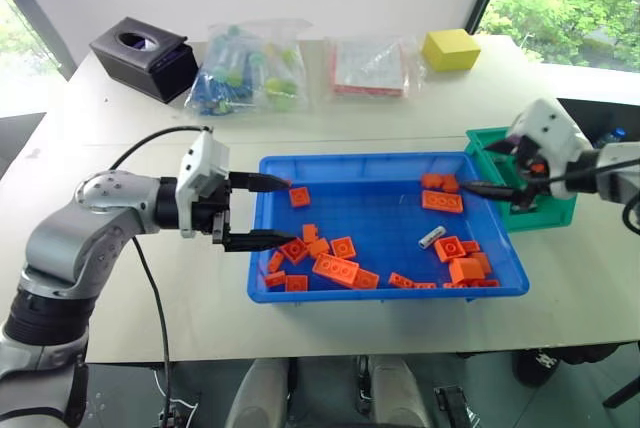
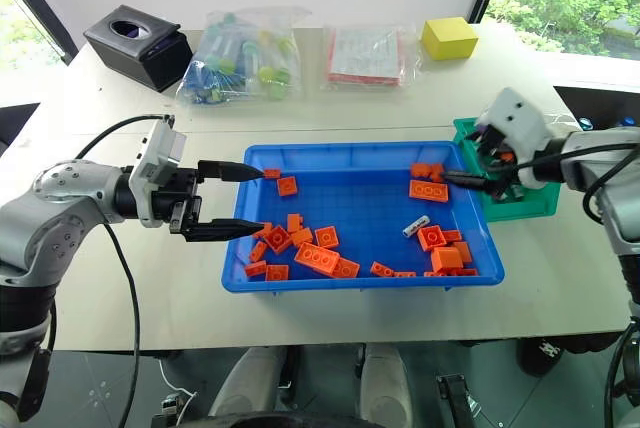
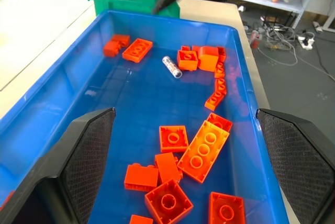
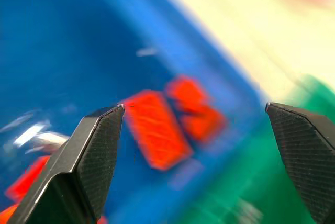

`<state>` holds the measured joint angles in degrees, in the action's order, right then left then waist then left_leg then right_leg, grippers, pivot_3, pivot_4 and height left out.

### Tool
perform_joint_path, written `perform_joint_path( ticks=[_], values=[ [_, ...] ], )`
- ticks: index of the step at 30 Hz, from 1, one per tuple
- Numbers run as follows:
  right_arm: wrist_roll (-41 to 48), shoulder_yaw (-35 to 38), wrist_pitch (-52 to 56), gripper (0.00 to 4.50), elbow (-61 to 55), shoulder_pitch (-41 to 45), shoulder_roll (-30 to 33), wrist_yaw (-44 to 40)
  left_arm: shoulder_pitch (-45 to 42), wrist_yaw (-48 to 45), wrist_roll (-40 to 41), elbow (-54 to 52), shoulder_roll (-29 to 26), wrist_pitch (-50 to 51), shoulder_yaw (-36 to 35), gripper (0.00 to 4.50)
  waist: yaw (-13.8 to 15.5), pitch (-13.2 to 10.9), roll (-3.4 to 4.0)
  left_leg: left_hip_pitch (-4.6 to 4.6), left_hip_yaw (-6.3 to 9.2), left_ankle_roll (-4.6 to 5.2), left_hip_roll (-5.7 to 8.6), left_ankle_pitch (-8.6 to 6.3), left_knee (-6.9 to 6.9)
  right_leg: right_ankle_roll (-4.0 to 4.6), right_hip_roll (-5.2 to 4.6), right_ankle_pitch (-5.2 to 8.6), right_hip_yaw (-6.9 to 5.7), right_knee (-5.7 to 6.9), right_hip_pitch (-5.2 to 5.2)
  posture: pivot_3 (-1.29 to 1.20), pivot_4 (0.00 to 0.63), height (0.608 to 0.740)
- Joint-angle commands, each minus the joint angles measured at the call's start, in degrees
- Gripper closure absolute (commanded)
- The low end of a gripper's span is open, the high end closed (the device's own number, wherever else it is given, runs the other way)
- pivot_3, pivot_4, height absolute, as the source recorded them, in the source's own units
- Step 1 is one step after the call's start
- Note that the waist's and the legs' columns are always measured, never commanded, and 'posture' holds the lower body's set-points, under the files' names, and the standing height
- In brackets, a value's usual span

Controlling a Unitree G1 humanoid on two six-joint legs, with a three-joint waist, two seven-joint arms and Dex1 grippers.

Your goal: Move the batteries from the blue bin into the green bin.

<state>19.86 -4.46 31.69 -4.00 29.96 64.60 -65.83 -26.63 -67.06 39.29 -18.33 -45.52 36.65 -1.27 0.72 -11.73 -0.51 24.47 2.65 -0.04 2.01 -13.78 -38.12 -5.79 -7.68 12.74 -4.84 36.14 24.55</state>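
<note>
the blue bin point(image 1: 262, 248) is seen at the middle of the pale counter point(image 1: 330, 118), with the green bin point(image 1: 560, 210) touching or just beside its right end. one battery point(image 1: 431, 238), a small silvery cylinder, is found lying on the floor of the blue bin, in its right half, just beside a cluster of orange bricks point(image 1: 462, 260). further orange bricks are scattered along the near wall and toward the left end; three more lie at the far right corner. no battery can be made out inside the green bin, whose interior is largely hidden.

the left gripper point(image 1: 266, 212) is held level over the left rim of the blue bin, its fingers spread apart and nothing between them. the right gripper point(image 1: 500, 195) is positioned at the boundary between the blue bin's right end and the green bin; its fingers are seen set wide apart in the right wrist view, with nothing clamped.

at the far side of the counter are noted a black tissue box point(image 1: 145, 56), clear bags of coloured items point(image 1: 245, 68), a packet point(image 1: 368, 68) and a yellow block point(image 1: 450, 49).
</note>
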Motion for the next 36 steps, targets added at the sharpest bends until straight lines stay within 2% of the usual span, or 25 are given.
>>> perform_joint_path(
  ticks=[1, 7, 13, 20, 32, 35, 36],
  values=[
    [-3.53, -4.01, -8.18, 0.07, -1.56, -0.44, 2.25, -9.17, -0.69, 0.36, 0.38, -0.99, -0.06, -0.94, -1.31, 0.00, 0.01, 0.00, 0.00, 0.00, 0.05, 0.00, 0.01, 0.00, 0.00, -0.01, 0.00, 0.01, 0.00, -0.01, -0.01, 0.00, 0.150, 0.692],
    [-10.04, -9.31, -16.01, 0.07, 3.86, 2.03, -0.14, -14.44, 0.52, 1.55, 1.15, -2.45, -0.50, -0.34, -2.33, 0.00, -0.09, 0.00, 0.00, -0.01, 0.18, -0.02, 0.02, 0.00, -0.03, 0.01, -0.02, 0.00, 0.03, 0.00, 0.00, 0.00, 0.150, 0.692],
    [-15.07, -11.76, -20.57, 0.07, 9.97, 4.73, -4.75, -14.87, 1.11, 2.69, 1.70, -3.59, -0.66, 0.24, -2.91, 0.00, -0.11, 0.00, 0.00, -0.02, 0.22, -0.08, 0.01, 0.03, -0.02, 0.08, 0.01, -0.05, 0.03, 0.03, 0.01, 0.00, 0.150, 0.692],
    [-17.78, -12.43, -21.85, 0.07, 11.63, 5.68, -7.91, -15.47, 1.44, 3.57, 2.27, -4.13, -0.97, 0.57, -3.35, 0.00, 0.02, 0.00, 0.00, -0.01, 0.25, -0.11, 0.04, 0.05, -0.02, 0.08, -0.01, -0.05, 0.03, 0.03, 0.00, 0.00, 0.150, 0.692],
    [-23.86, -13.07, -31.21, 0.07, 19.29, 7.21, -11.51, -13.00, 0.16, 3.99, 2.05, -3.26, -0.30, 0.17, -2.78, 0.00, -0.03, 0.03, -0.04, -0.07, 0.25, -0.14, 0.07, 0.07, -0.06, 0.07, 0.00, -0.06, 0.03, 0.05, -0.08, 0.00, 0.150, 0.692],
    [-24.22, -12.88, -32.01, 0.78, 20.12, 7.50, -12.08, -12.67, -0.13, 4.13, 1.98, -3.14, -0.18, 0.14, -2.68, 0.00, -0.08, 0.03, -0.05, -0.09, 0.25, -0.14, 0.06, 0.08, -0.06, 0.07, 0.01, -0.06, 0.03, 0.07, -0.09, 0.00, 0.150, 0.692],
    [-24.12, -12.80, -32.08, 1.23, 20.16, 7.48, -12.14, -12.88, -0.22, 4.14, 1.93, -3.07, -0.15, 0.11, -2.64, 0.00, -0.08, 0.03, -0.05, -0.09, 0.24, -0.14, 0.06, 0.08, -0.06, 0.07, 0.01, -0.06, 0.03, 0.07, -0.09, 0.00, 0.150, 0.692]
  ],
)
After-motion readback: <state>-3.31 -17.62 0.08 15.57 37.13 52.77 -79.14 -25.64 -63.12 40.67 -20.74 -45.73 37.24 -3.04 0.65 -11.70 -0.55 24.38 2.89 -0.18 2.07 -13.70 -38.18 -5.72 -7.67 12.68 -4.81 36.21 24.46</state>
